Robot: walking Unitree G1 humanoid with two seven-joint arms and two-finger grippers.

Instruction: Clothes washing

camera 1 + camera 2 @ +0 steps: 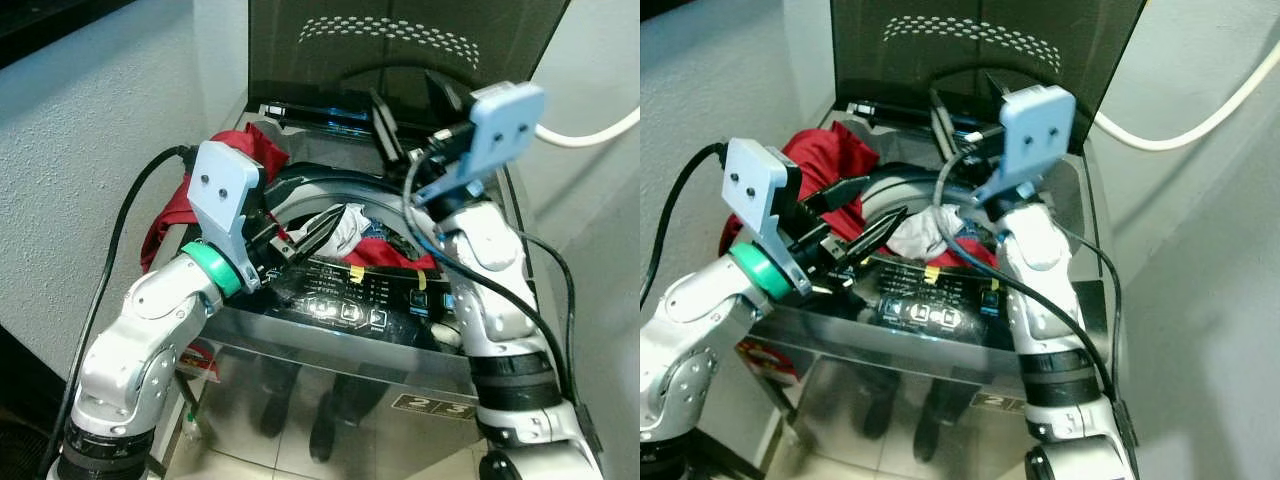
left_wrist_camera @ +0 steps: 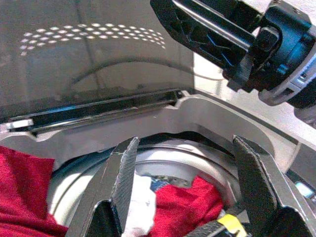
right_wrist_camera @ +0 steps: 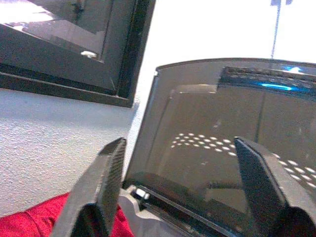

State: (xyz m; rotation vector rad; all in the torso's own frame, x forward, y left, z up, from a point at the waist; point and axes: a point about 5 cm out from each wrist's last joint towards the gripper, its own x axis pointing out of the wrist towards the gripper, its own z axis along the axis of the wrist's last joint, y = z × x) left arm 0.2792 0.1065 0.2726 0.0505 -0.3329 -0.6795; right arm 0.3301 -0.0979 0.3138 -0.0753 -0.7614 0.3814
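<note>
**A:** Start with the left eye view. What have we got?

**B:** A top-loading washing machine [image 1: 300, 345] with its dark lid [image 1: 400, 50] raised. The left gripper [image 1: 305, 235] sits over the drum's near rim, just above the control panel [image 1: 350, 300], jaws spread wide and empty. Ahead of its tips lie a white garment [image 1: 345, 225] and a red garment [image 1: 385, 250] inside the drum. A second red cloth [image 1: 185, 205] drapes over the machine's edge, off to the outer side of that gripper.

**A:** And the right eye view?

**B:** Same scene. The right gripper [image 1: 950, 120] is raised near the back of the opening, close to the lid's hinge, pointing away from the laundry.

**A:** Left wrist view?

**B:** Between the two fingers [image 2: 121, 173] you see the drum [image 2: 173, 170], with the white piece nearest one finger and red fabric lying between them, lower down.

**A:** Right wrist view?

**B:** Its fingers [image 3: 106, 182] are held well apart with nothing between them but the lid beyond; a corner of red cloth shows beside one finger.

**A:** So how should the step go?

**B:** I'd judge it's loading. The draped red cloth looks like what remains outside. The left gripper should swing toward it, close on a thick fold, lift clear of the rim, then release over the drum so nothing hangs across the edge.
</note>
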